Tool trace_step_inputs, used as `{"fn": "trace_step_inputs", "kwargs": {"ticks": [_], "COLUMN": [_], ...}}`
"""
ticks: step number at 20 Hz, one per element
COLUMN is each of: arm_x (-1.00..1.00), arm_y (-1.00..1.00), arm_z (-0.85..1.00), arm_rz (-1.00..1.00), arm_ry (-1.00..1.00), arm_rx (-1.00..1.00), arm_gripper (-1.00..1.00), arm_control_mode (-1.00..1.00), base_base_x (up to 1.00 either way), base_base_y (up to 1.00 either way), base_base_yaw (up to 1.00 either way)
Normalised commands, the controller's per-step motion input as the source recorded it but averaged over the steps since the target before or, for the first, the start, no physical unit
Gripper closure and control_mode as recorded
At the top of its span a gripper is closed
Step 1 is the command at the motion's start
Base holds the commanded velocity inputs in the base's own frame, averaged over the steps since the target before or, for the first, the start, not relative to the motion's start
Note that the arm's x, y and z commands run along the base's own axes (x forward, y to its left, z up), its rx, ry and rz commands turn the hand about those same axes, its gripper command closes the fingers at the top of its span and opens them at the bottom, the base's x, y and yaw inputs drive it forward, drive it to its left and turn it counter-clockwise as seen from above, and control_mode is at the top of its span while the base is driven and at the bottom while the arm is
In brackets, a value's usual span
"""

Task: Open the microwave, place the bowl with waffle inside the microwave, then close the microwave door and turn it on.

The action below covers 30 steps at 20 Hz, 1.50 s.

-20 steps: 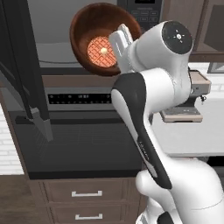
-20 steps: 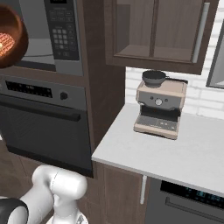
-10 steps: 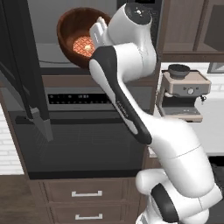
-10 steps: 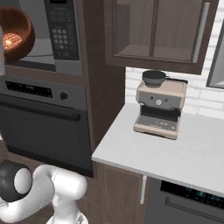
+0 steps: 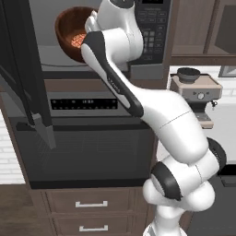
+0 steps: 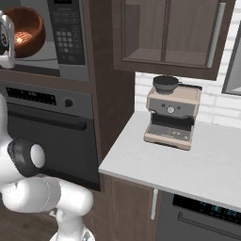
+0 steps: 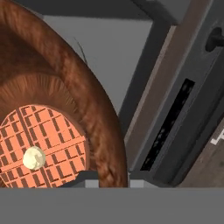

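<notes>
Simulated kitchen wall of dark wood cabinetry: microwave (image 5: 92,37) set high, black oven (image 5: 87,138) with its display strip directly beneath, drawers (image 5: 90,203) lower still. Off to the right, pale counter (image 6: 188,160) carrying a tan coffee machine (image 6: 170,117) with a small dark cup (image 6: 165,83) on top. Microwave door (image 5: 25,69) swung wide open to the left, showing its edge toward the base.

Bowl with waffle (image 5: 73,33) carried high at the mouth of the grey cavity, near its left-to-middle part, tipped so that its opening faces out and back toward the arm. Waffle (image 7: 41,146) lying flat on the bowl's bottom, with a pale dab on it. Gripper (image 5: 94,25) at the bowl's right rim, wrist bulk just right of it and in front of the keypad panel (image 6: 68,30). Jaws' spread not readable in any view; presumably clamped on the rim, given the bowl hangs in the air off nothing else.

Deciding relation: cavity floor lies farther in and a little below the bowl. Likely next: push deeper, level the bowl, lower onto the floor before letting go. Risk, as a judgement: waffle sliding out while the bowl stays tilted, or rim clipping the cavity's frame.
</notes>
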Motion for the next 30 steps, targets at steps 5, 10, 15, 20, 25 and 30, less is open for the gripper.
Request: {"fn": "trace_step_inputs", "kwargs": {"ticks": [5, 10, 15, 20, 25, 30], "arm_x": [0.75, 0.69, 0.50, 0.55, 0.61, 0.08], "arm_y": [0.03, 0.07, 0.25, 0.17, 0.14, 0.04], "arm_z": [-0.06, -0.20, -0.34, -0.33, -0.27, -0.39], "arm_rz": [0.00, 0.00, 0.00, 0.00, 0.00, -0.01], "arm_ry": [0.07, 0.06, 0.00, 0.00, -0.01, -0.20], "arm_rx": [0.00, 0.00, 0.00, 0.00, 0.01, 0.04], "arm_gripper": [1.00, 1.00, 1.00, 1.00, 1.00, -1.00], "arm_control_mode": [-1.00, -1.00, -1.00, -1.00, -1.00, -1.00], "base_base_x": [0.00, 0.00, 0.00, 0.00, 0.00, 0.00], "base_base_y": [0.00, 0.00, 0.00, 0.00, 0.00, 0.00], "base_base_yaw": [0.00, 0.00, 0.00, 0.00, 0.00, 0.00]}}
